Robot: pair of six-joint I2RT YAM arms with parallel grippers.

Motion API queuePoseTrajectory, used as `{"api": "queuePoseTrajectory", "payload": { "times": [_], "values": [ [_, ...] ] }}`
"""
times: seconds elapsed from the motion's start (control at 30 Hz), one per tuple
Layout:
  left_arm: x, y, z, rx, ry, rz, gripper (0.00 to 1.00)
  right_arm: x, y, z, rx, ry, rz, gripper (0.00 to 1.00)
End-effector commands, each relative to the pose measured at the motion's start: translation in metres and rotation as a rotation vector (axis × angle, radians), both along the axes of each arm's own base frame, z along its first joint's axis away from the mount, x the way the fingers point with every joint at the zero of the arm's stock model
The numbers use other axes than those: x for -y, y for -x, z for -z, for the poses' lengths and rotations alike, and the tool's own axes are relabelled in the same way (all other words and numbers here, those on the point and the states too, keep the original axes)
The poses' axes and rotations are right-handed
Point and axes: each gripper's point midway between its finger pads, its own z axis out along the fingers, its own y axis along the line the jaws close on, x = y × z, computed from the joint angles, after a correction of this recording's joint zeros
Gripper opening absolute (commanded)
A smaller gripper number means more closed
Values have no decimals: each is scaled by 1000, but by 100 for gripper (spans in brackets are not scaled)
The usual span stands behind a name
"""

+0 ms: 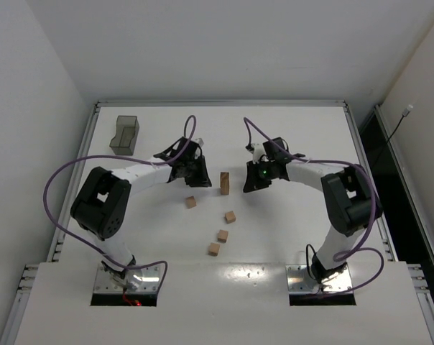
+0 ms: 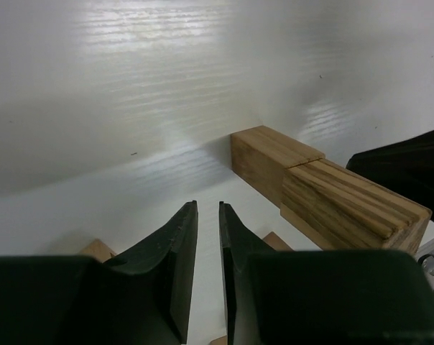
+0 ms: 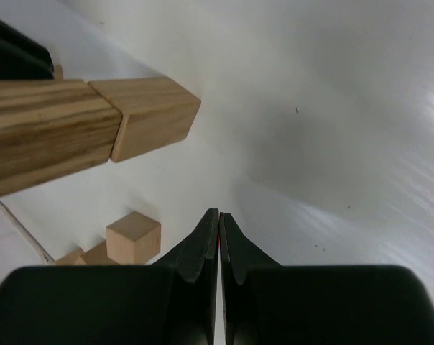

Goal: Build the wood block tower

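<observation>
You are between blocks right now. The tower has two blocks in it, as far as I can tell, and four wood blocks lie loose on the surface. So I think the job is not even half done. Neither arm holds a block.

Start on the left. The grey tray [image 1: 123,134] sits far off in the back corner, and you do not need it. The left jaws are almost together, with only a thin slit between them and nothing in it. They hang just left of the tower, near it but not touching. One loose block [image 1: 191,202] lies near them, a bit closer to you.

In the middle stands the tower [image 1: 224,182]. It is one block wide. Its long way goes straight up from the surface, with its top pointing at the ceiling. In the wrist views it looks like it is lying down, but I think that is only because those cameras are tipped.

Three more lie in a slanting row in front of the tower: a far block [image 1: 230,216], a middle block [image 1: 222,235] and a near block [image 1: 214,249].

On the right, the right jaws are squeezed tight on nothing, just right of the tower and apart from it.

Next, you need to open one pair of jaws wide, come down over a loose block and pinch its flat sides. Then lift it over the tower top, line up the edges and set it down softly. Keep the other arm back so it cannot bump the tower.
</observation>
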Motion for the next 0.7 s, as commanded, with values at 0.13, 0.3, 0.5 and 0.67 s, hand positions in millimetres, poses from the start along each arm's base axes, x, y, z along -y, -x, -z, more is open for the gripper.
{"api": "queuePoseTrajectory", "payload": {
  "times": [0.13, 0.3, 0.5, 0.67],
  "values": [
    [25, -8, -13, 23, 52, 35, 15, -16, -20, -6, -11, -43, 22, 0],
    [28, -11, -13, 19, 59, 40, 15, -16, -20, -4, -21, -39, 22, 0],
    [30, -11, -9, 8, 60, 46, 21, -16, -20, -4, -21, -39, 22, 0],
    [35, -11, -9, 8, 60, 55, 23, -17, -23, -7, -12, -43, 22, 0]
  ]
}}
